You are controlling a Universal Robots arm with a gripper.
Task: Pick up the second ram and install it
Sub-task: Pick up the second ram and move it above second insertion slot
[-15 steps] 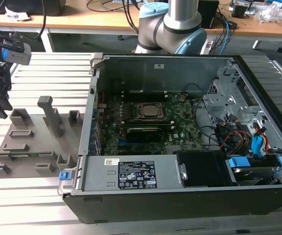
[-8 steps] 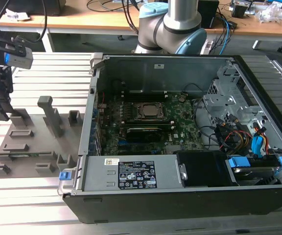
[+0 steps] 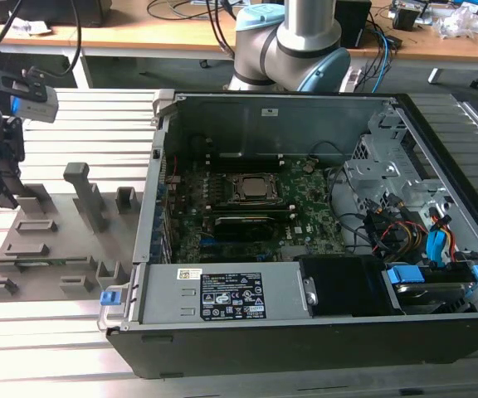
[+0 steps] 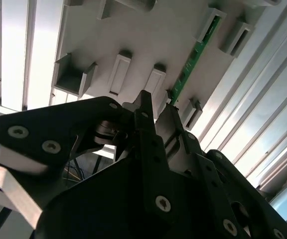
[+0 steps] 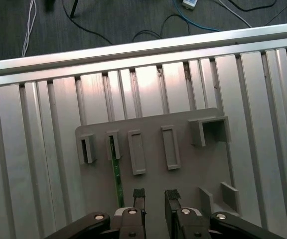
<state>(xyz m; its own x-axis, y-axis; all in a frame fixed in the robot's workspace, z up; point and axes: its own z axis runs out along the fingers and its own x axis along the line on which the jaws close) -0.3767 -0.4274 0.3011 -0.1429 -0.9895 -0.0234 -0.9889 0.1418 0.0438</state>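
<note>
Gripper (image 5: pixel 155 193) over the grey fixture; the second ram (image 5: pixel 116 172) not gripped.

I see the ribbed aluminium table (image 5: pixel 34 149), long slats with grooves between. The black sheet-metal computer case (image 3: pixel 256 348) stands open at the exterior view's right, apart from the matte grey fixture plate (image 5: pixel 148 122) with its raised rectangular pockets. The black fingers (image 5: pixel 139 199) are parallel with a narrow gap, holding nothing. The ram, a thin green stick, stands on edge in its pocket just beside one finger, outside the gap.

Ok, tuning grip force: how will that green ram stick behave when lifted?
Likely stiff and light: the ram stick is a thin, narrow board. Standing on edge in the grey holder, it may bind if pulled crooked.
</note>
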